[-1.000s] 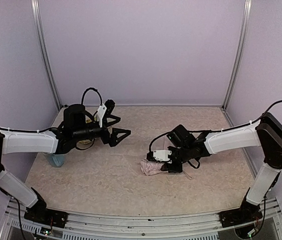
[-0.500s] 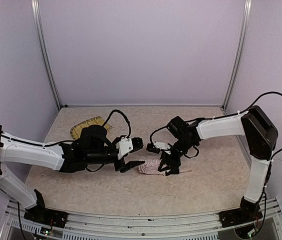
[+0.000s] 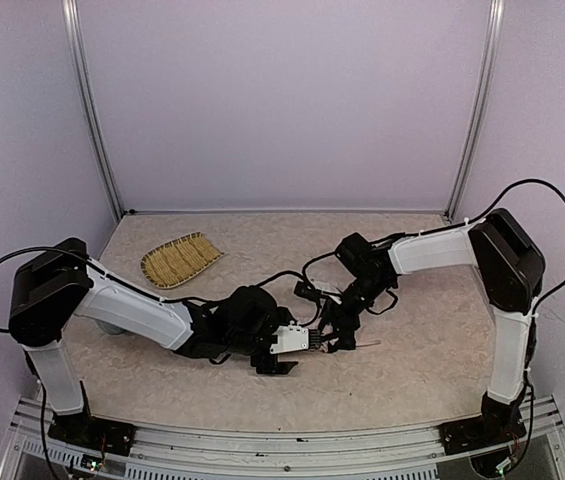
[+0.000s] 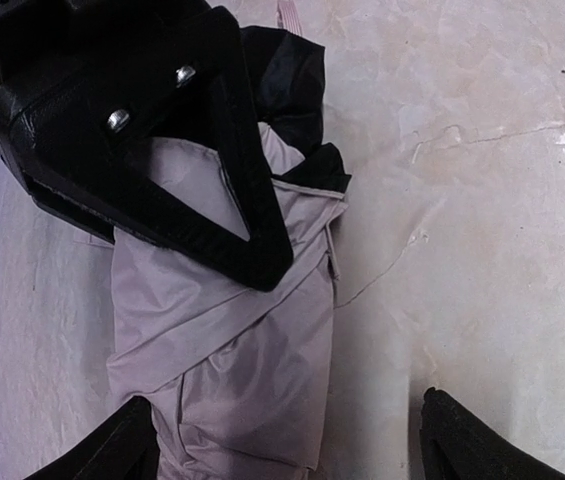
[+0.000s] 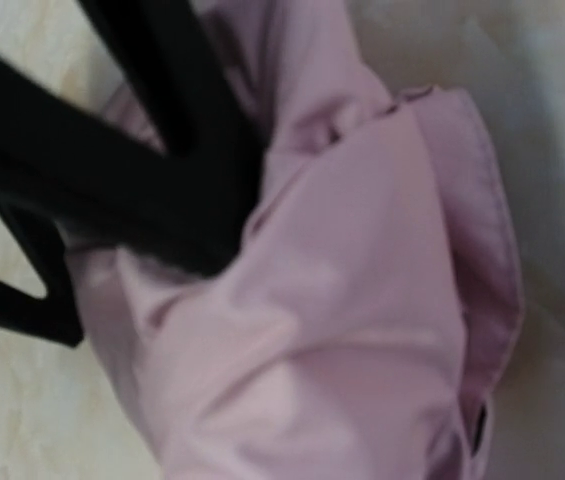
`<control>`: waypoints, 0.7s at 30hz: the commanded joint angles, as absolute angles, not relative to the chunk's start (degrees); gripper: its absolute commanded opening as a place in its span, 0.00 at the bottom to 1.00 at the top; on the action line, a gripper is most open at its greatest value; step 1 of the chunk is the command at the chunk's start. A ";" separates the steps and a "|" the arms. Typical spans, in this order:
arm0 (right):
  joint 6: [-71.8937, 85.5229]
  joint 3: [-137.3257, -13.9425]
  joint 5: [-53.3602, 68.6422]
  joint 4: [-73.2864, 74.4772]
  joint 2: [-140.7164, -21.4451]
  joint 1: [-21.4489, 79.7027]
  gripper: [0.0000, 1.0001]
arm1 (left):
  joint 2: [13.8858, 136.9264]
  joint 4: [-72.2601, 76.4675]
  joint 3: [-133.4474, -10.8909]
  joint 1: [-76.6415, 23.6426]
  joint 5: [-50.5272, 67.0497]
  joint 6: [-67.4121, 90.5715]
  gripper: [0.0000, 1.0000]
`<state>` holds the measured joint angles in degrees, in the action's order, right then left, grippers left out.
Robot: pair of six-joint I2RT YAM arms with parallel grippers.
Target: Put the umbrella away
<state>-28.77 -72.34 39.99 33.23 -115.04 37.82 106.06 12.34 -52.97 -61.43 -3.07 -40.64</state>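
One umbrella [image 4: 232, 360], folded; one woven tray [image 3: 176, 259]; one table [image 3: 412, 340].

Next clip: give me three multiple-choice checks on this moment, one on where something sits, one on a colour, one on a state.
1. Where on the table is the woven tray?
A. In the far left part
B. At the centre, under the umbrella
C. At the near right corner

2. What colour is the outer fabric of the umbrella?
A. Green
B. Pale pink
C. Yellow

3. How do the jaws of the left gripper stand?
A. Shut on the umbrella
B. Open
C. Out of view

Answers:
1 A: the top view shows the tray lying in the far left part, clear of the umbrella.
2 B: the left wrist view shows pale pink fabric with black lining at its edge.
3 B: its two fingertips sit wide apart at the bottom of the left wrist view.
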 commanded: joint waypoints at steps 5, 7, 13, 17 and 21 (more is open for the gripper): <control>-30.60 -68.71 36.87 43.29 -124.02 38.94 0.22 | 102.03 8.38 -54.90 -59.63 0.20 -41.75 0.88; -30.59 -68.86 37.05 43.35 -124.31 38.85 0.22 | 99.44 9.29 -54.27 -59.32 3.92 -41.93 0.89; -29.81 -69.40 37.31 42.75 -124.83 38.32 0.22 | 105.17 8.82 -56.32 -56.26 4.57 -41.47 0.89; -28.94 -69.30 36.45 42.13 -124.74 37.99 0.22 | 109.12 3.01 -59.30 -54.63 9.45 -40.27 0.89; -27.25 -69.40 35.49 40.54 -124.32 37.16 0.24 | 110.72 0.18 -59.87 -54.15 13.77 -39.13 0.89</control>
